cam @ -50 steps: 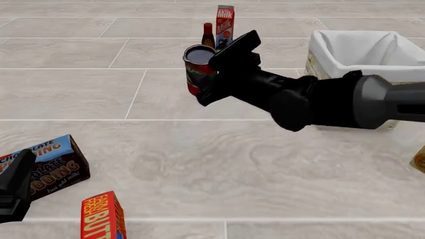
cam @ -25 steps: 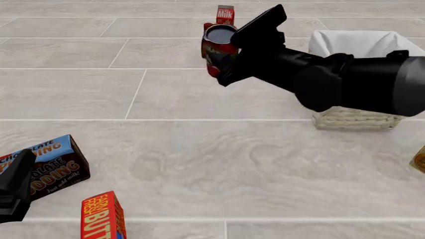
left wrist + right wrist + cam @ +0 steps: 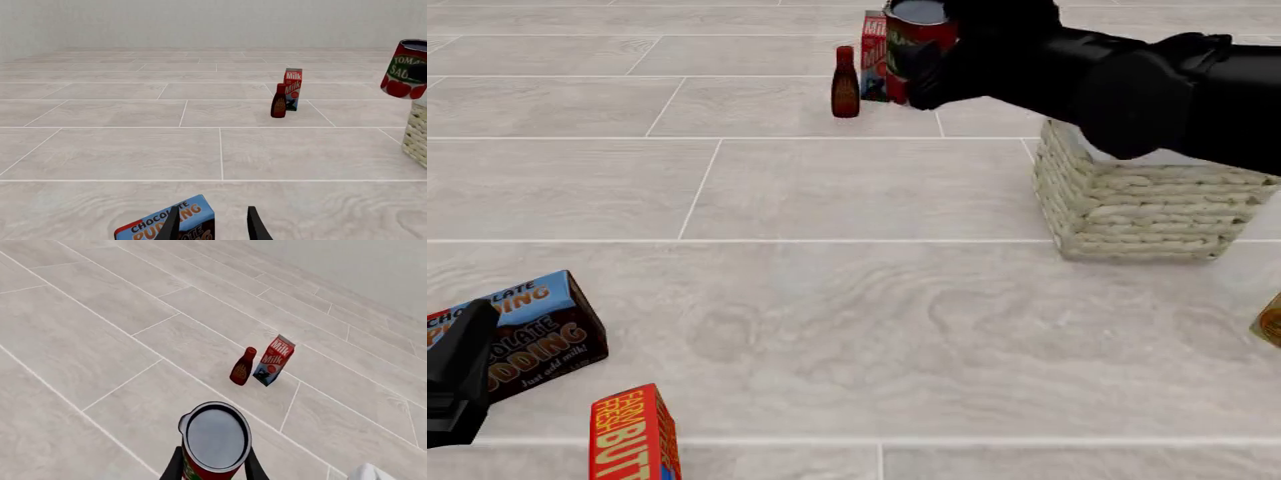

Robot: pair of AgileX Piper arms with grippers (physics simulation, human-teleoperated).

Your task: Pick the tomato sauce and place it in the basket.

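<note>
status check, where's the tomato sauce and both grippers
Right gripper shut on tomato sauce, held high, left of basket, not yet over it. Left gripper open, idle by pudding box. Path clear.

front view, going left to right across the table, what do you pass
left gripper → chocolate pudding box → butter box → dark bottle → tomato sauce can held up in the right gripper → basket

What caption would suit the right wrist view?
Right gripper holds the tomato sauce above the floor, near the milk carton.
</note>
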